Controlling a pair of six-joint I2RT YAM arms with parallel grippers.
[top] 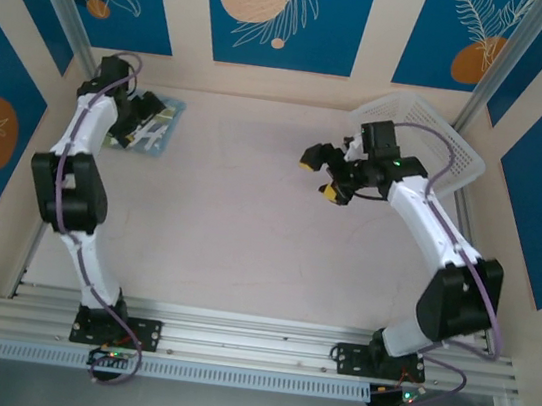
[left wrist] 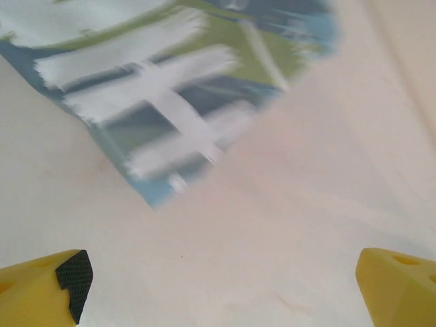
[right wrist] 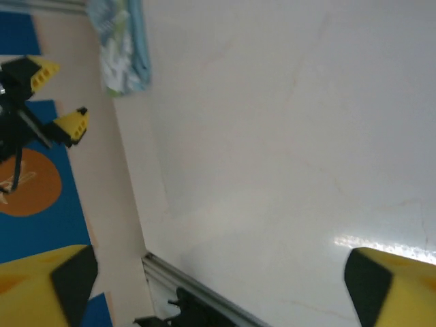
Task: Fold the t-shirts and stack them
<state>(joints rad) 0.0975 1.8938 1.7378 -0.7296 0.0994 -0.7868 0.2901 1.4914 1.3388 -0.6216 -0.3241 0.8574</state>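
Two bent arms: left gripper, right gripper agape.

Sky-blue, white-lettered t-shirt

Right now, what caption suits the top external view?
Left end effector by the folded t-shirt, right end effector near the basket, both open.

A folded light-blue t-shirt with white lettering and greenish print lies flat in the top view's upper left.
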